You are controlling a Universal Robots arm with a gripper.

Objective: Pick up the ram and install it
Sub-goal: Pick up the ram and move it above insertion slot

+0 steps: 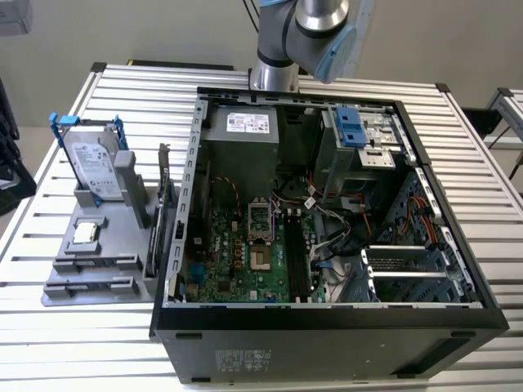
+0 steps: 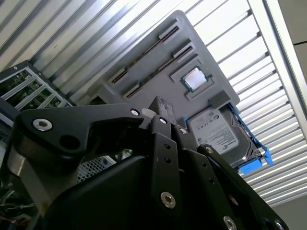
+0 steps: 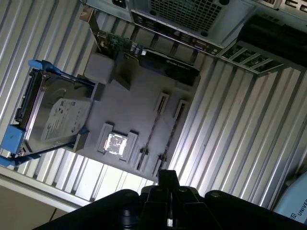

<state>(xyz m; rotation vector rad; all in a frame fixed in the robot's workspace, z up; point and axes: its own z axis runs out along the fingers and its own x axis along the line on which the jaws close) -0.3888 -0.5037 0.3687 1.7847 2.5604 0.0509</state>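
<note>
High over the grey tray, the arm holds its gripper pointing down, fingers closed together on nothing. Well below it, the ram stands edge-on in a tray slot, beside the case, untouched.

A ribbed metal table carries an open computer case and, at the exterior view's left, a grey parts holder. They possibly touch; the seam is shadowed.
</note>
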